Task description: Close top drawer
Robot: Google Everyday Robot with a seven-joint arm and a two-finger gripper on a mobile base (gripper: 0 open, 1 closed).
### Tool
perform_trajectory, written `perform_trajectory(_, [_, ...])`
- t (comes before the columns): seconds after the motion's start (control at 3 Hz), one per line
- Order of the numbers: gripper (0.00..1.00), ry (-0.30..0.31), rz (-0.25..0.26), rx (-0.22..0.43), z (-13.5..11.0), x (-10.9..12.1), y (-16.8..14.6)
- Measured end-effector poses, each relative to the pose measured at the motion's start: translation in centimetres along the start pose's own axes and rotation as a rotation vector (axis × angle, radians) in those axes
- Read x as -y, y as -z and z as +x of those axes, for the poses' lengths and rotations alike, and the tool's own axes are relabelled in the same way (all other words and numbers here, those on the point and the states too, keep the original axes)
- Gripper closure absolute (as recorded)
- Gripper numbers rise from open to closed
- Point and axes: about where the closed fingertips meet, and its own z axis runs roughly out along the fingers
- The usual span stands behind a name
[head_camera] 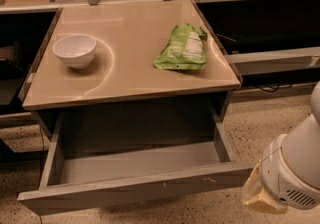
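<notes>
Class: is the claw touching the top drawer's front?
Cannot tell. In the camera view the claw sits at the right end of the top drawer; neither gap nor contact shows.

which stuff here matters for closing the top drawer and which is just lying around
For the job: top drawer, pulled open; gripper, low right by the drawer front's right end.
Lying about: white bowl and green snack bag, both on the tabletop.
</notes>
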Motion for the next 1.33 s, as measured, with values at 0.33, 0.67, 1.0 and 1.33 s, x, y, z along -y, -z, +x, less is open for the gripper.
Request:
perform_trajectory(0.33, [1.00, -0.007, -0.028, 0.020, -0.3, -0.8, -1.3])
perform_trajectory(0.67, [1.00, -0.098, -0.129, 0.063, -0.8, -2.3, -7.5])
perform_trajectory(1.0, [1.00, -0.173, -0.151, 0.112, -2.0, -1.0, -13.6])
perform_trajectory(1.33, [1.00, -0.215, -0.099, 0.173, -3.8, 2.2, -17.0])
